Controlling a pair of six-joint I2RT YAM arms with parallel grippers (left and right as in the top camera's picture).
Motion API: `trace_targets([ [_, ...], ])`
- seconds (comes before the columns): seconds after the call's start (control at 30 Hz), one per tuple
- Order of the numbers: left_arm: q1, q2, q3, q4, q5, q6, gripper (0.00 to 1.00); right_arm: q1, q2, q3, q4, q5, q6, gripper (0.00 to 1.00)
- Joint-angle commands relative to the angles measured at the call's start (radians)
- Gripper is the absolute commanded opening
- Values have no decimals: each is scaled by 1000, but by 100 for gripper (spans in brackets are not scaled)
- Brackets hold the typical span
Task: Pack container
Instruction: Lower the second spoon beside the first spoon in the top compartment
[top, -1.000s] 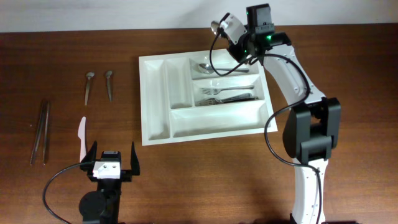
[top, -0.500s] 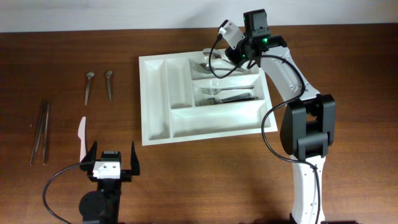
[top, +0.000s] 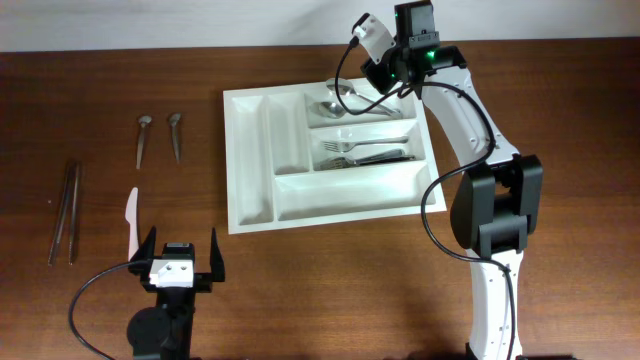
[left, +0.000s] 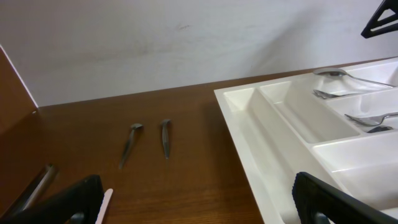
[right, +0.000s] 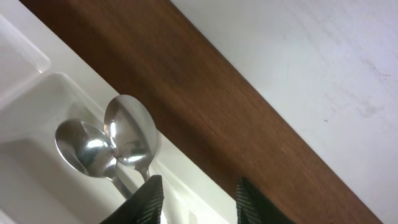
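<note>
Packing is partway along. The large white rectangular plastic cutlery tray (top: 345, 190) sits in the middle of the brown wooden table (top: 560, 120). Its far crosswise compartment holds two shiny metal spoons (right: 127, 130), and the compartment next to it holds metal forks (top: 365, 150).

The right gripper (right: 199, 186) hangs over that far compartment at the tray's far right corner, its arm reaching across from the tray's right side. The jaws stand apart with nothing between them, and one spoon handle runs beneath a finger. I take this for the release of a spoon.

The next move, I reckon, calls for lowering back to the spoons and closing the jaws again.

More pieces wait left of the tray. There are two small metal spoons (top: 160, 138), a pair of dark chopsticks (top: 65, 212) farther out, and a white plastic knife (top: 130, 222).

The left gripper (top: 182, 245) is parked near and left of the tray, close to the knife. It is level, wide open and empty, so it looks best placed to fetch those pieces.
</note>
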Motion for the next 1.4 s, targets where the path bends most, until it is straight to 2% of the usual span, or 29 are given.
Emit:
trace_targets([
  [0.0,-4,-6,-5,0,-4,16,99,-2,6,6,3,2,13,38],
  [1.17,-4,-6,-5,0,-4,16,99,-27,129,-5,-124,26,46,37],
  [1.37,-4,-6,-5,0,-3,16,99,-26,129,-5,-114,99,46,37],
])
